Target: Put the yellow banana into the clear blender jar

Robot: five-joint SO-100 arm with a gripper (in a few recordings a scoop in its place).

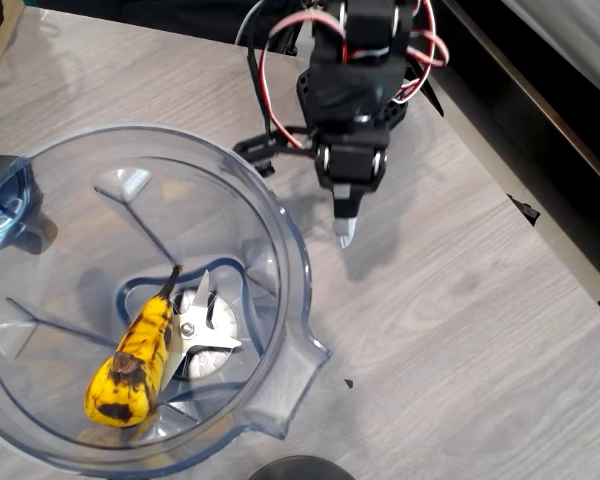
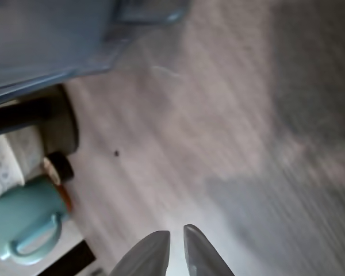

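Note:
The yellow banana (image 1: 132, 367), speckled brown-black with a dark stem, lies inside the clear blender jar (image 1: 280, 225), leaning beside the steel blade (image 1: 202, 328) at the jar's base. My gripper (image 1: 344, 232) hangs over the bare table to the right of the jar, close beside its rim, with its tips together and nothing held. In the wrist view the gripper (image 2: 176, 237) shows two pale fingertips almost touching, and the blurred jar (image 2: 57, 40) fills the upper left corner.
A small dark blue-grey cap (image 1: 5, 200) sits against the jar's left side. A dark round object (image 1: 300, 468) peeks in at the bottom edge. The table edge (image 1: 540, 220) runs down the right. The wrist view shows a teal mug (image 2: 24, 225) at the left.

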